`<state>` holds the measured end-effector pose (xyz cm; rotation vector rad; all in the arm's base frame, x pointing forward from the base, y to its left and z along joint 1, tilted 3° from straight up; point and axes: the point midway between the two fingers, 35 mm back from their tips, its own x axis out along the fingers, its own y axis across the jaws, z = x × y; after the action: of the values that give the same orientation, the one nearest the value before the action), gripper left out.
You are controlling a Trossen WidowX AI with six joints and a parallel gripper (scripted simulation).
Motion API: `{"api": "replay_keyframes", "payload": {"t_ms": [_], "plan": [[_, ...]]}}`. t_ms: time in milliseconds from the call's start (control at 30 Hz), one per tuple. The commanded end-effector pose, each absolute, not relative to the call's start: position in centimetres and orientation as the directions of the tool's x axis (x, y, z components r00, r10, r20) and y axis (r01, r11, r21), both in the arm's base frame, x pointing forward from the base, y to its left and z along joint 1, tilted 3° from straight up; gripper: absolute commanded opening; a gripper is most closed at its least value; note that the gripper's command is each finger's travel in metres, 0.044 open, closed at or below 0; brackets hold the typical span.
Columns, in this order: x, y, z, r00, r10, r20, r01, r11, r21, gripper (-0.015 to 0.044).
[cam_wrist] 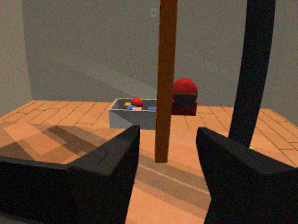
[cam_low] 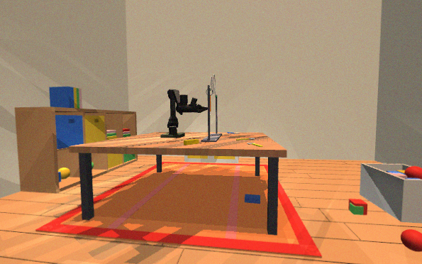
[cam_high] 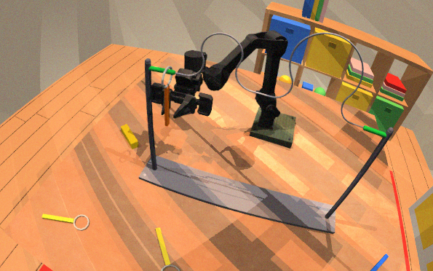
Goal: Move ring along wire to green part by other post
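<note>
The ring [cam_high: 163,77] hangs around the left green part [cam_high: 156,68] of the wire, beside the left post [cam_high: 151,120] [cam_low: 208,122] [cam_wrist: 255,75]. Its orange handle [cam_high: 167,116] [cam_low: 210,103] [cam_wrist: 163,100] points straight down. My gripper [cam_high: 169,114] [cam_low: 207,108] [cam_wrist: 168,133] is partly open, level with the lower handle. In the wrist view the handle appears between the fingertips, with a gap on both sides. The post stands beyond the right finger. The grey wire [cam_high: 327,33] curves over to the other green part [cam_high: 374,131] at the right post [cam_high: 358,175]. Part of the wrist overlaps the wire in the top view.
The grey base plate [cam_high: 209,194] joins the posts. A yellow block [cam_high: 129,136] [cam_low: 191,142] lies near the left post. Loose rings with yellow handles [cam_high: 57,218] [cam_high: 162,245] lie in front of the base. A shelf [cam_high: 416,65] [cam_low: 35,149] stands behind the arm.
</note>
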<state>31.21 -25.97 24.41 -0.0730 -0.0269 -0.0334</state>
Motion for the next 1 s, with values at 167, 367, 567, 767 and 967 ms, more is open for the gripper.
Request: {"api": "replay_keyframes", "payload": {"t_ms": [167,367,567,767,967], "plan": [[32.9,-26.1,24.6,0.999,-0.034,0.031,0.037,0.996,-0.079,0.0160],[33.8,-26.1,24.7,0.999,-0.034,0.032,0.037,0.996,-0.079,0.0160],[34.7,-26.0,24.7,0.999,-0.034,0.033,0.037,0.996,-0.079,0.0160],[35.7,-25.9,24.7,0.999,-0.034,0.034,0.037,0.996,-0.079,0.0160],[35.9,-25.8,24.7,0.999,-0.034,0.034,0.037,0.996,-0.079,0.0160]]}}
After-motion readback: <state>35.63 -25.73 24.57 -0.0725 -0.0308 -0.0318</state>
